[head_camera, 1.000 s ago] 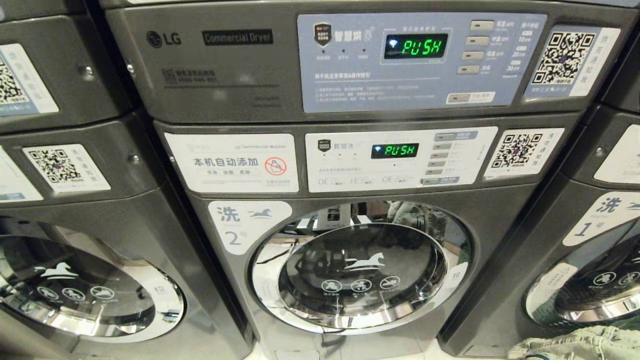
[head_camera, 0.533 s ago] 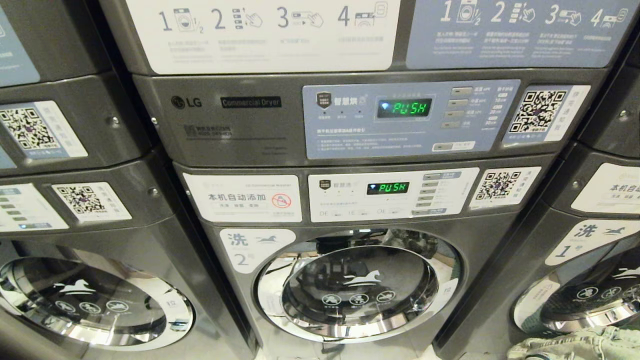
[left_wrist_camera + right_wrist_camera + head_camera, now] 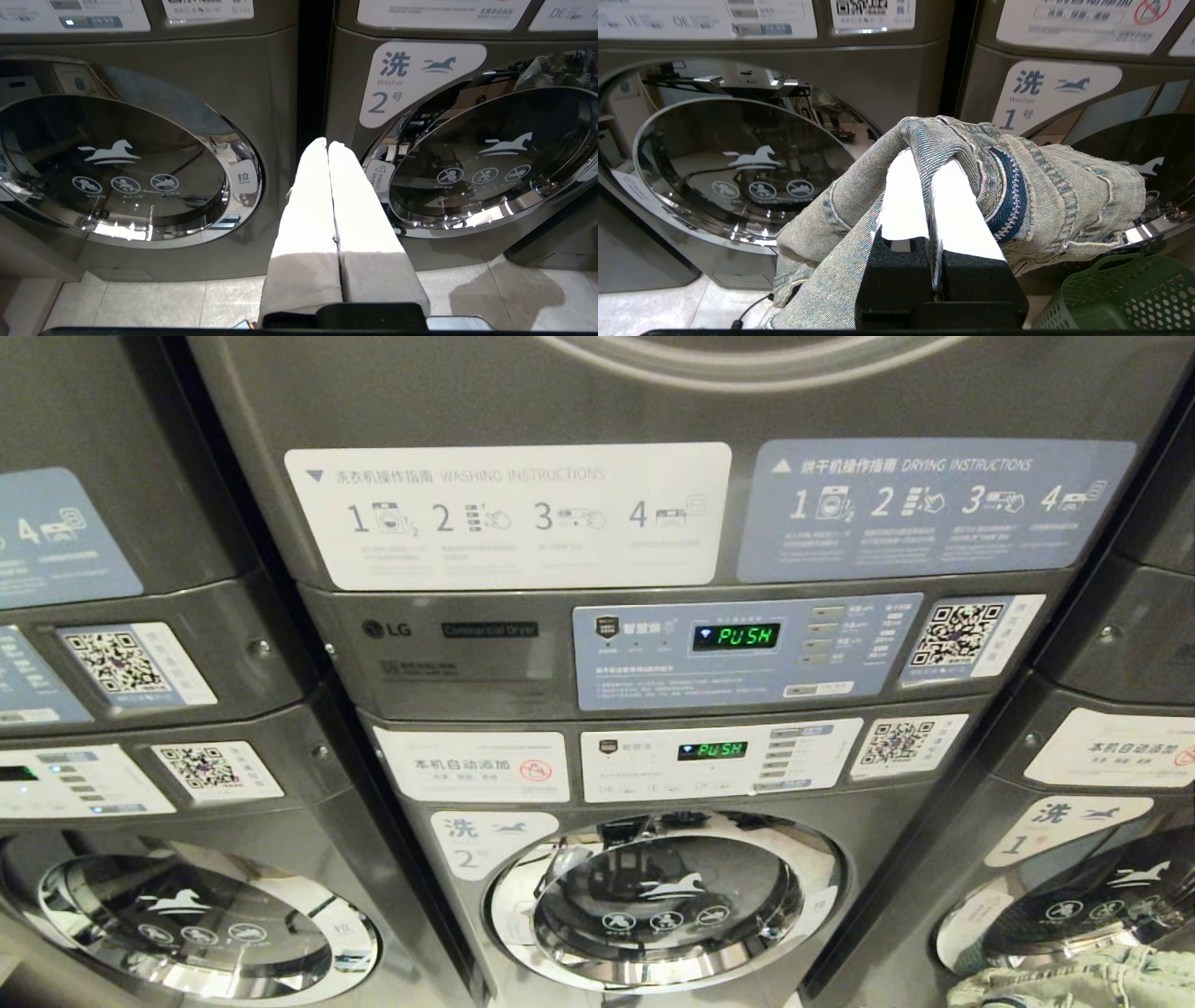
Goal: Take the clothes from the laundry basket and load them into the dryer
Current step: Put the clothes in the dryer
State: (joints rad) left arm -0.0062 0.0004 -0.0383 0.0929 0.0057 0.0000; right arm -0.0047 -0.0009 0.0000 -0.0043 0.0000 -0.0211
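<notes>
Your right gripper (image 3: 930, 163) is clenching the denim garment (image 3: 1045, 186); the left gripper (image 3: 328, 144) is clenched empty. Trailing folds at six o'clock risk snagging the laundry basket (image 3: 1125, 294).

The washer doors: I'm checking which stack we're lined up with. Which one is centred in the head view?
The washer labelled 2, directly under the lit PUSH displays. The washer labelled 1 sits at the right edge; a third washer sits left.

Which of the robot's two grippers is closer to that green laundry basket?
Right. The right gripper, shut on the denim garment, hangs just above and beside the laundry basket. The left gripper, shut and empty, points between two washers; no basket shows near it.
</notes>
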